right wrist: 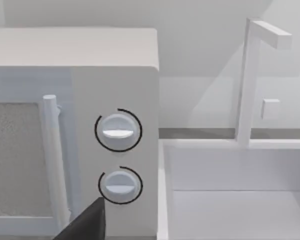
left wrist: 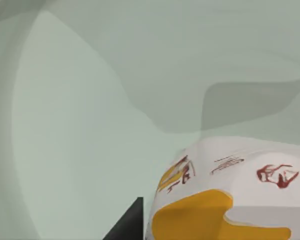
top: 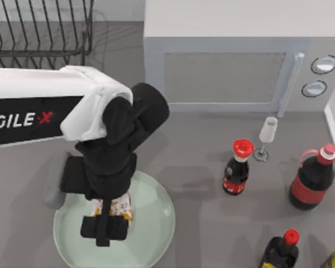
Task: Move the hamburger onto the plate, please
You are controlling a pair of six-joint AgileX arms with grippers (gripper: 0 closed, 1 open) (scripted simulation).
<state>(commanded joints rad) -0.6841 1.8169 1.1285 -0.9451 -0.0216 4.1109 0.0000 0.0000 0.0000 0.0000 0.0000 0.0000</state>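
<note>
The hamburger (top: pixel 121 207), a small white wrapped lump with yellow and red marks, hangs over the middle of the pale mint-green plate (top: pixel 156 223) at the front left of the table. My left gripper (top: pixel 104 226) points down over the plate and is shut on the hamburger. In the left wrist view the hamburger (left wrist: pixel 230 195) sits close in front of the camera, beside one dark finger (left wrist: pixel 127 227), with the plate (left wrist: pixel 90 100) just beneath it. A dark finger (right wrist: pixel 85 222) of my right gripper shows in the right wrist view, facing the microwave.
A microwave (top: pixel 229 56) stands at the back and a wire dish rack (top: pixel 39 33) at the back left. A wine glass (top: pixel 267 137) and three red-capped dark bottles (top: pixel 237 167) (top: pixel 312 178) (top: pixel 282 251) stand on the right. A white sink (right wrist: pixel 235 190) lies beside the microwave.
</note>
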